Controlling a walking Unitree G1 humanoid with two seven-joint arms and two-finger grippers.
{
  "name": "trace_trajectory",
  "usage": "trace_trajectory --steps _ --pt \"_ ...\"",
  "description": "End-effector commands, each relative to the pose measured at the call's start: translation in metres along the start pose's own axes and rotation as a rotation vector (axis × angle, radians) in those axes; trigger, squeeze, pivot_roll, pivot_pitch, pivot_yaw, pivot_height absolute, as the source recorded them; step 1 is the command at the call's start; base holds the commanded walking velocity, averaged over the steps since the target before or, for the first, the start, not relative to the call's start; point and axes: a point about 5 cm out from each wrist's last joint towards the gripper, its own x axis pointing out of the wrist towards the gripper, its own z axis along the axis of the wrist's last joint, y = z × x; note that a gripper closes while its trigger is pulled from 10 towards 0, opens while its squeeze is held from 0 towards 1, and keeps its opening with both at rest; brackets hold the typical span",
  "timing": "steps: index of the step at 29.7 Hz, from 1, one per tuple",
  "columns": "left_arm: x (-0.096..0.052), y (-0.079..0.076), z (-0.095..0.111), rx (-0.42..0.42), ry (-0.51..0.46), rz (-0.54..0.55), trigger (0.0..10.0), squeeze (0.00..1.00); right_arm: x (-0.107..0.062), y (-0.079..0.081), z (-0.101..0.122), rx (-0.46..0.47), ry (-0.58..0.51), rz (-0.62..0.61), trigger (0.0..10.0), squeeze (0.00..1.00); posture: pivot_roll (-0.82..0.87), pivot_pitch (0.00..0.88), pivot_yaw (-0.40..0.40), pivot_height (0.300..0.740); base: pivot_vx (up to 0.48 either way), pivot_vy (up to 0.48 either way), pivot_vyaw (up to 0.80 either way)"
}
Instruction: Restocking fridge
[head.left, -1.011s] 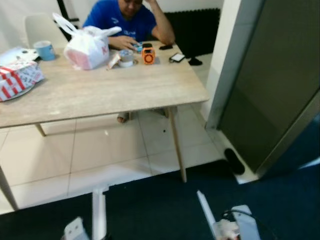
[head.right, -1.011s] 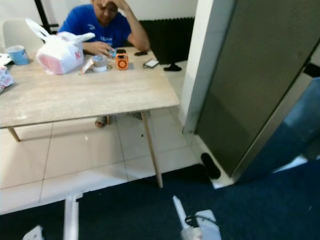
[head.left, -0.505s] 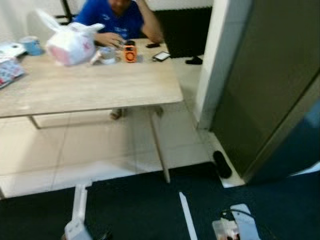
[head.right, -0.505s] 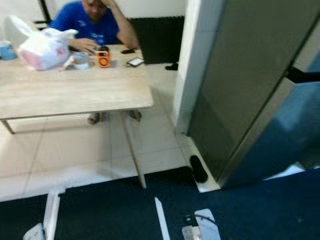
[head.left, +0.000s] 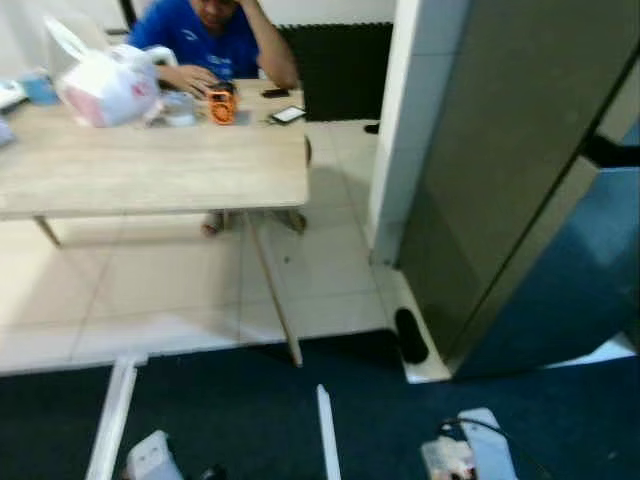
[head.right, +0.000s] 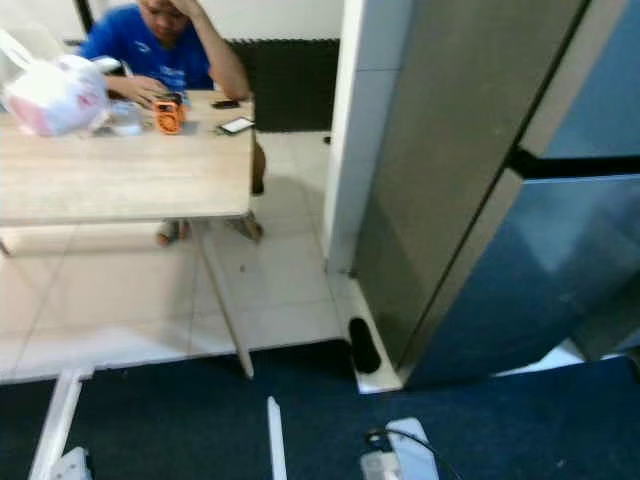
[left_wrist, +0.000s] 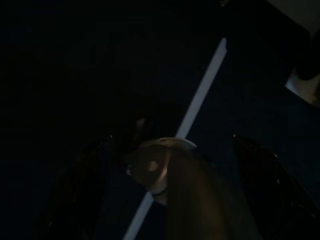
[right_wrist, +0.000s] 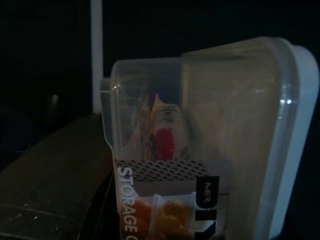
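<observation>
The fridge (head.right: 520, 260) stands at the right, with a dark grey side panel (head.left: 490, 150) and glossy blue doors that look closed, a dark gap between the upper and lower one. My right gripper (right_wrist: 150, 170) is shut on a clear plastic storage container (right_wrist: 210, 115) with a white lid and a printed label; one black finger (right_wrist: 55, 170) lies against its side. That arm's wrist (head.left: 468, 455) hangs low over the carpet. The left gripper (left_wrist: 170, 195) hangs in the dark, with a dim brownish rounded thing (left_wrist: 160, 167) between its fingers.
A wooden table (head.left: 150, 170) stands on tiles at the left, carrying a white and pink bag (head.left: 100, 85), an orange item (head.left: 221, 105) and a phone (head.left: 288, 115); a person in a blue shirt (head.left: 205, 40) sits behind it. Nearby are a white pillar (head.left: 405, 120), a black slipper (head.left: 410, 335) and white strips (head.left: 325, 430) on dark blue carpet.
The camera has swung to the right: the table and person have slid left in view, and more of the fridge's blue doors shows. Both arms stay low.
</observation>
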Motion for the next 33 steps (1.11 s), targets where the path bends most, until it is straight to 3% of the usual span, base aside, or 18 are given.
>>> trace_trajectory --steps 1,21,24,33 --pt "-0.0015 0.0029 -0.0060 0.002 0.022 0.012 10.0 0.00 -0.0006 -0.0048 0.0053 0.006 -0.022 -0.015 10.0 0.00 -0.03 0.000 0.019 0.740 0.000 -0.461 0.00" --pt "-0.0002 0.0000 -0.0027 0.010 0.013 0.005 10.0 0.00 -0.0008 -0.0064 0.0079 0.007 -0.024 -0.016 10.0 0.00 -0.04 0.000 0.017 0.740 0.000 -0.461 0.00" --pt "0.0002 -0.0007 -0.0010 -0.038 -0.008 0.005 10.0 0.00 -0.0008 -0.0063 0.0075 0.001 -0.017 -0.015 10.0 0.00 -0.04 0.000 0.017 0.740 0.000 0.000 -0.78" --pt "0.0006 -0.0007 0.0021 -0.021 -0.012 0.005 10.0 0.00 -0.0008 -0.0058 0.0057 0.009 -0.014 -0.013 10.0 0.00 -0.04 0.000 0.019 0.740 0.000 0.000 -0.77"
